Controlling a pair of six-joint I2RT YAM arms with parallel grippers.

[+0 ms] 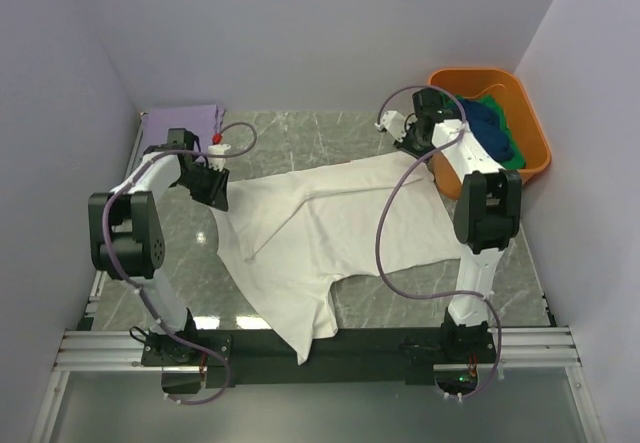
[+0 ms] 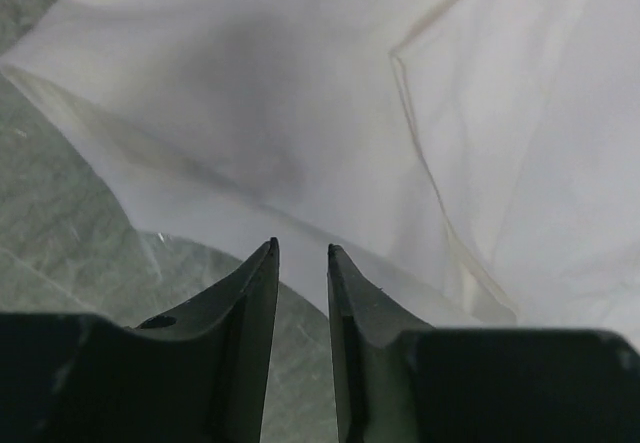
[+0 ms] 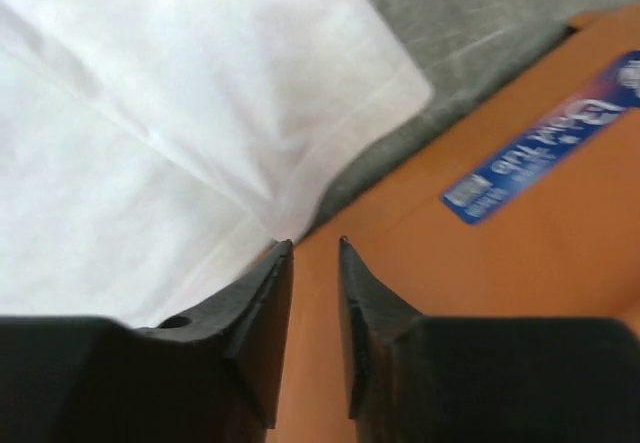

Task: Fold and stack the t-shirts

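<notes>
A large white t-shirt (image 1: 320, 233) lies spread on the marble table, one part hanging over the near edge. My left gripper (image 1: 212, 189) hovers at its left corner. In the left wrist view the left gripper (image 2: 300, 248) is open, nothing between the fingers, with the white cloth (image 2: 300, 93) just beyond the tips. My right gripper (image 1: 412, 139) is at the shirt's far right corner, beside the tub. In the right wrist view the right gripper (image 3: 315, 243) is open and empty over the tub wall, the white cloth (image 3: 150, 113) to its left. A lavender t-shirt (image 1: 182, 121) lies at the back left.
The orange plastic tub (image 1: 532, 113) stands at the back right and holds dark blue (image 1: 492, 128) and green (image 1: 514, 160) shirts. Its orange wall (image 3: 480, 263), with a blue label (image 3: 545, 138), sits right under the right gripper. Grey walls enclose the table on three sides.
</notes>
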